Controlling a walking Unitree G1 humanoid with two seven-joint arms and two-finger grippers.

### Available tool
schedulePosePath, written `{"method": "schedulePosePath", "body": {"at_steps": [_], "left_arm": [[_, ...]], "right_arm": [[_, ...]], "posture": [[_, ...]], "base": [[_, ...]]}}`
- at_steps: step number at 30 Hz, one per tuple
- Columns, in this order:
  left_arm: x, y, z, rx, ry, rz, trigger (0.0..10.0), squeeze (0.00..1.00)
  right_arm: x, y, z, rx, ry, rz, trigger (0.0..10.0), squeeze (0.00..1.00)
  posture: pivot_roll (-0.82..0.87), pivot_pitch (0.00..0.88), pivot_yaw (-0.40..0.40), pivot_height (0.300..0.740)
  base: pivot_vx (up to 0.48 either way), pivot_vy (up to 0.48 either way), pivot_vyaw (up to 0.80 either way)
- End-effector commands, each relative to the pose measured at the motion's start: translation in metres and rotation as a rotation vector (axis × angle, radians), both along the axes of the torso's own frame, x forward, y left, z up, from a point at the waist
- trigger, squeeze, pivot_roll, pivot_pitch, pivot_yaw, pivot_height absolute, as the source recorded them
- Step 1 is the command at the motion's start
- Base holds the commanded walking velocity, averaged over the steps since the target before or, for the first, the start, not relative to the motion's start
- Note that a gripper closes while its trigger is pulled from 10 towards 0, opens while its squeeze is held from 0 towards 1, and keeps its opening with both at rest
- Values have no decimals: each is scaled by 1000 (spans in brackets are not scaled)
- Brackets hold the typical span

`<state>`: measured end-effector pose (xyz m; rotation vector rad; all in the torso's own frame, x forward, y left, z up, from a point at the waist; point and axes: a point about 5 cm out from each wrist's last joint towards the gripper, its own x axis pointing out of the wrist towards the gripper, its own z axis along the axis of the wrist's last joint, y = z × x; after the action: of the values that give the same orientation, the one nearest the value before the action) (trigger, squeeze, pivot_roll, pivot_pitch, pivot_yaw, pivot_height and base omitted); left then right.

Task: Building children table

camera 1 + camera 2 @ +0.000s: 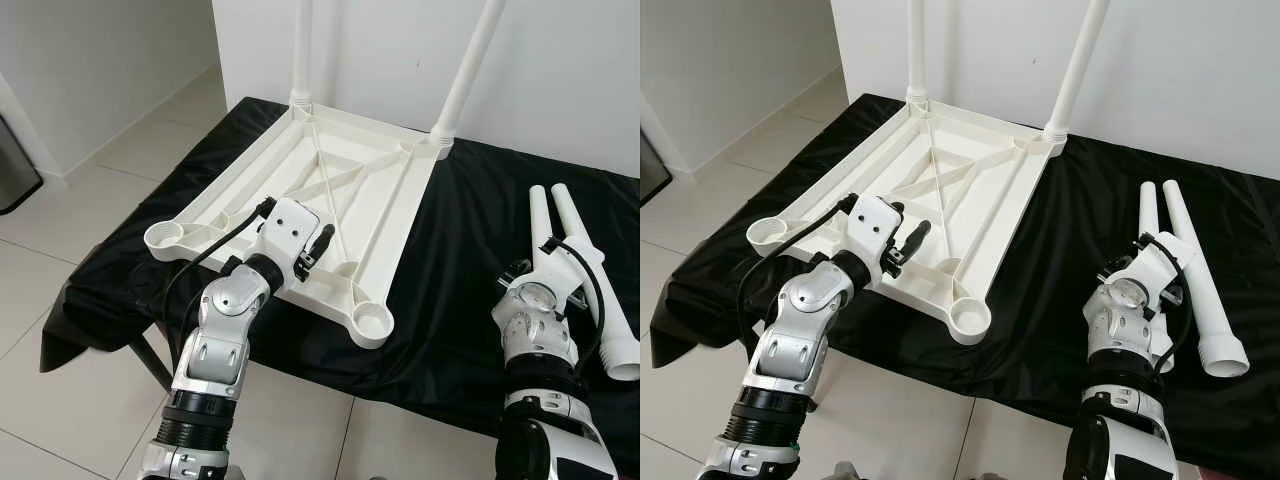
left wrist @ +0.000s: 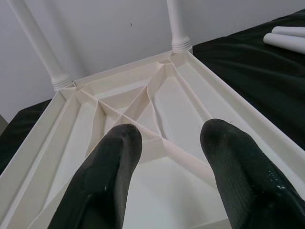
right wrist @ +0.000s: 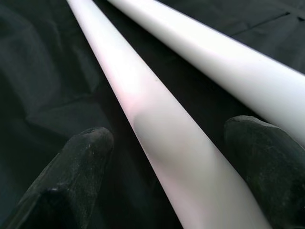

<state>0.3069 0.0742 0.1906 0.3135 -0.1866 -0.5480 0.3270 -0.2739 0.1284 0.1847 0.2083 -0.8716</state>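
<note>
The white plastic table top [image 1: 385, 185] lies upside down on a black cloth. Two white legs [image 1: 300, 50] [image 1: 470, 60] stand in its far corner sockets. The near sockets [image 1: 372, 322] [image 1: 165, 236] are bare. My left gripper [image 2: 169, 138] hovers open above the near part of the ribbed underside, holding nothing. Two loose white legs [image 1: 540, 225] [image 1: 592, 275] lie side by side on the cloth at the right. My right gripper [image 3: 171, 138] is open just over them, its fingertips [image 3: 88, 143] straddling one leg [image 3: 157, 119], with the other leg [image 3: 228, 52] beside it.
The black cloth [image 1: 460, 260] covers a low surface whose near edge [image 1: 420, 395] drops to a tiled floor [image 1: 60, 250]. A white wall [image 1: 560, 70] rises right behind it. A grey bin [image 1: 12, 165] stands at the far left.
</note>
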Motion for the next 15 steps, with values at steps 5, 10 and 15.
{"method": "schedulePosePath", "body": {"at_steps": [5,10,15], "left_arm": [[-1,-2,3,-31,-27,78,10000,0],[-1,-4,4,-41,-25,76,10000,0],[-2,-7,4,-48,-21,71,10000,0]], "right_arm": [[4,25,-15,83,74,157,10000,0],[17,66,10,45,-107,513,10000,0],[14,74,15,43,-129,553,10000,0]], "posture": [[-8,0,-31,740],[-14,0,-30,740],[-18,0,-31,740]], "base": [[0,0,0],[0,0,0],[0,0,0]]}}
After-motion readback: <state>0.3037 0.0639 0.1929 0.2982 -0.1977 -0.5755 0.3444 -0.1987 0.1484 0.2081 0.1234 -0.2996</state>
